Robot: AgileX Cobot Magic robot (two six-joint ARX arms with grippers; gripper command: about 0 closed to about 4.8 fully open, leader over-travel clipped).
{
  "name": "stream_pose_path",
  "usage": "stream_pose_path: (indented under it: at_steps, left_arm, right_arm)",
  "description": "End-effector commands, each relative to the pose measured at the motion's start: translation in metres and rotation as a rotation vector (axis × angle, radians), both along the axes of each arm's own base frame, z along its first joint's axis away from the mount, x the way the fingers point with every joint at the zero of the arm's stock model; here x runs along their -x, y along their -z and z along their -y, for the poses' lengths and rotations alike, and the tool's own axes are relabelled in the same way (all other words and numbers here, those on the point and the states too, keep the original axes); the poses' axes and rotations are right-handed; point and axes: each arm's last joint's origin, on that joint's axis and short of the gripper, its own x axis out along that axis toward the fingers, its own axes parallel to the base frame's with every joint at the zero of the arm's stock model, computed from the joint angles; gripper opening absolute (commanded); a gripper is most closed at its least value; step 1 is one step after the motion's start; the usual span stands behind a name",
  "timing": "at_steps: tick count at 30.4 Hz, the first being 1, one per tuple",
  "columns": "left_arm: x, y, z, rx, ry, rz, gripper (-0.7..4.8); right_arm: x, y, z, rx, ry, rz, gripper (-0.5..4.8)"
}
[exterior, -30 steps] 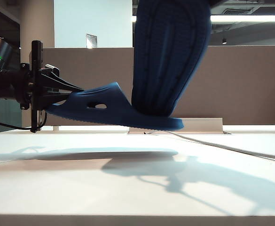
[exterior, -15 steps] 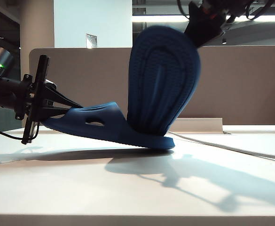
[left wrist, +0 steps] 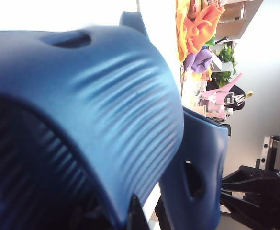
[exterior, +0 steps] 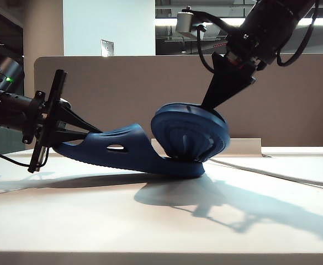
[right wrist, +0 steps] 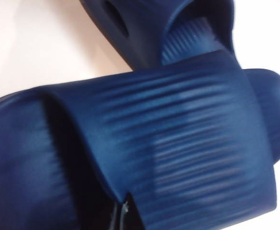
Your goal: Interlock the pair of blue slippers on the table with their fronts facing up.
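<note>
Two blue slippers, two end effectors, one table.

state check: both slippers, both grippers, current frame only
left slipper: lying sole-down and tilted, heel end on the table, toe end lifted, held by the left gripper.
right slipper: held above, sole facing the exterior camera, lower end meeting the left slipper's heel end.
left gripper: shut on the left slipper's toe.
right gripper: shut on the right slipper's upper edge, reaching down from above.

Bright overhead light, hard table shadows, blurred overexposed wrist views.
</note>
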Motion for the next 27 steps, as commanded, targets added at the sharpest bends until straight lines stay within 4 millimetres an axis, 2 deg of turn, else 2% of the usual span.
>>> stream_pose_path:
  at_steps: [1,3,6,13,17,23,24,27]
  left_arm:
    - [0.000,-0.003,0.002,-0.002,0.010,0.020,-0.06]
    - [0.000,-0.003,0.002,-0.002,0.010,0.019,-0.06]
    - [0.001,-0.002,0.003,-0.003,0.013,0.014,-0.06]
    - [0.002,-0.001,0.003,-0.009,0.019,0.005,-0.06]
    - [0.002,-0.001,0.002,-0.009,0.020,0.010,-0.06]
    - [0.002,-0.001,0.002,-0.015,0.025,0.029,-0.06]
    - [0.002,-0.001,0.002,-0.015,0.025,0.030,-0.06]
    - [0.002,-0.001,0.002,-0.015,0.026,0.034,-0.06]
  right_arm:
    - [-0.001,-0.002,0.000,-0.008,0.003,0.007,-0.01]
    - [0.000,-0.001,0.000,-0.006,0.003,0.004,0.03]
    - [0.000,-0.001,0.000,-0.005,0.004,0.003,0.56]
    - [-0.003,0.006,-0.001,0.008,0.019,-0.031,0.59]
    - [-0.005,0.002,-0.003,-0.066,0.094,-0.063,1.48]
    - [-0.002,-0.030,-0.001,-0.301,0.267,-0.033,1.49]
    - [0.002,-0.045,0.002,-0.393,0.324,-0.024,1.49]
    - [0.012,-0.066,0.010,-0.541,0.504,-0.045,1.49]
